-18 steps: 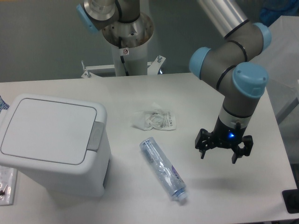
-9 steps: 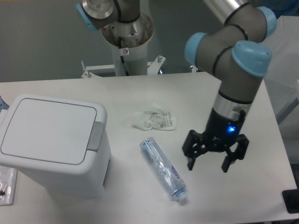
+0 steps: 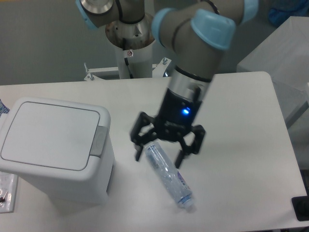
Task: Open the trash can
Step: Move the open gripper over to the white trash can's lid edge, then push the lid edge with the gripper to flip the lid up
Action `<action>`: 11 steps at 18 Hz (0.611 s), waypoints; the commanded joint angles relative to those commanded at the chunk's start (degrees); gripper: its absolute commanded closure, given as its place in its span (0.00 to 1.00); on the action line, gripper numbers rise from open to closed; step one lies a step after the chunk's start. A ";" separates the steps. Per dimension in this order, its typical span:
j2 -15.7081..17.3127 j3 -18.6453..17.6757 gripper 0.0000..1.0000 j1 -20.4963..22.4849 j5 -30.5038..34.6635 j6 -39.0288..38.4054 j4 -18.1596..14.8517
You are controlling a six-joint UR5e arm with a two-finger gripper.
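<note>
trash can (image 3: 53, 150) is boxy, white, flat lid down, grey tab at its edge; end effector (image 3: 163, 155) spread, empty.

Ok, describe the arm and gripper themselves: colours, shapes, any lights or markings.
The arm is built of thick grey cylindrical segments with light blue caps at the joints. Its wrist narrows into a black section carrying a small glowing blue light. The gripper is black, with two angular, linkage-style fingers. Behind it, a silver pedestal base bears a small red and white sticker. No loose cables show.
</note>
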 joint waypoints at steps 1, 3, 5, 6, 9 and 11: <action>0.18 -0.61 0.00 -0.09 0.17 0.09 0.09; 0.70 -0.88 0.00 -0.35 0.44 0.44 0.18; 0.62 -1.15 0.00 -1.14 0.53 0.53 0.35; 0.62 -1.58 0.00 -1.58 0.53 0.61 0.35; 0.27 -2.72 0.00 -2.72 1.75 0.70 0.44; 0.27 -3.87 0.00 -4.30 4.29 0.79 0.53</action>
